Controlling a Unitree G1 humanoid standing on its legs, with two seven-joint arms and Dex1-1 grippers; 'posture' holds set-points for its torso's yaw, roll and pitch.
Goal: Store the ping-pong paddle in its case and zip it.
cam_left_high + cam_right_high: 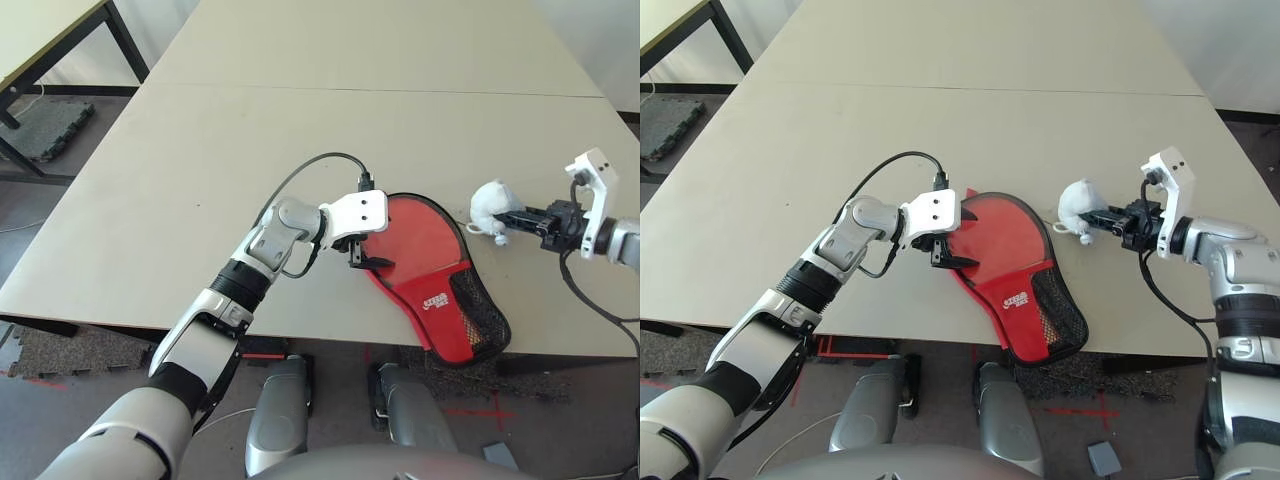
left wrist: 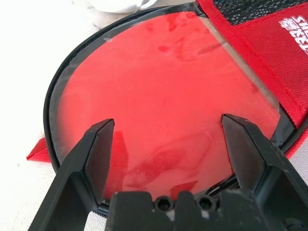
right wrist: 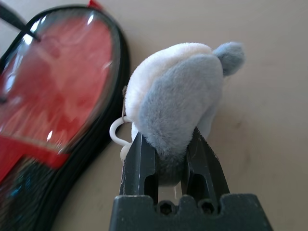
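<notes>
1. On the tabletop (image 1: pixel 200 210) lies the case (image 1: pixel 445 335), the ping-pong paddle (image 2: pixel 144 86) apparently inside, its red face behind the clear window.
2. Over that window, the left hand (image 2: pixel 168 118) is spread wide; without a firm hold, the case could slide or twist under a zipper pull.
3. Beside the case, the right hand (image 3: pixel 168 132) pinches the plush lump (image 3: pixel 178 91); soft fabric could slip out, or its cord (image 3: pixel 114 131) snag, if tugged sharply.
</notes>
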